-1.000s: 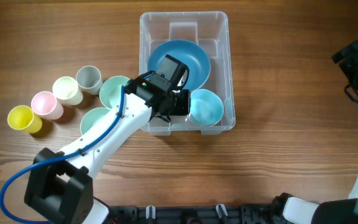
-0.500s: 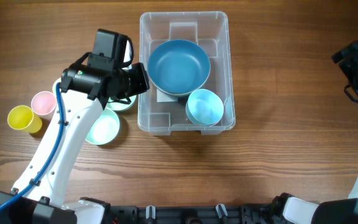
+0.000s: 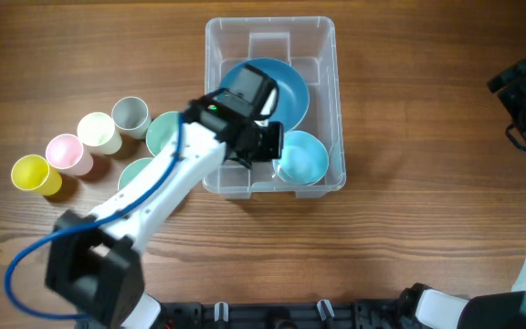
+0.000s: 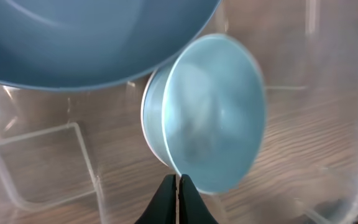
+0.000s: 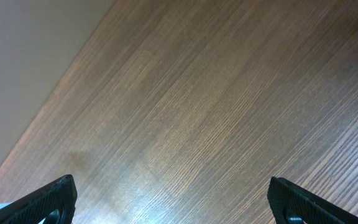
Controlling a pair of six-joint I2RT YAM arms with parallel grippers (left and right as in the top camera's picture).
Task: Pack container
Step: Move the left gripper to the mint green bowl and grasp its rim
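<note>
Inside container point(image 3: 270, 22): big blue bowl point(image 3: 290, 87), pale bowl point(image 3: 304, 160); left hand point(image 4: 178, 186) pinched closed, right hand point(image 5: 173, 193) wide.

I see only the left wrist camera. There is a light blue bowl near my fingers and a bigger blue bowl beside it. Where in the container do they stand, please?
Observer: In the overhead view, the light blue bowl is in the container corner nearest the robot, on its right side. The big blue bowl is in the middle.
Operator: Thank you. What is outside the container?
Observer: Four cups stand in a row on the left: yellow cup, pink cup, pale yellow cup and grey cup. Two mint bowls are near the container's left wall, partly under the left arm.
</note>
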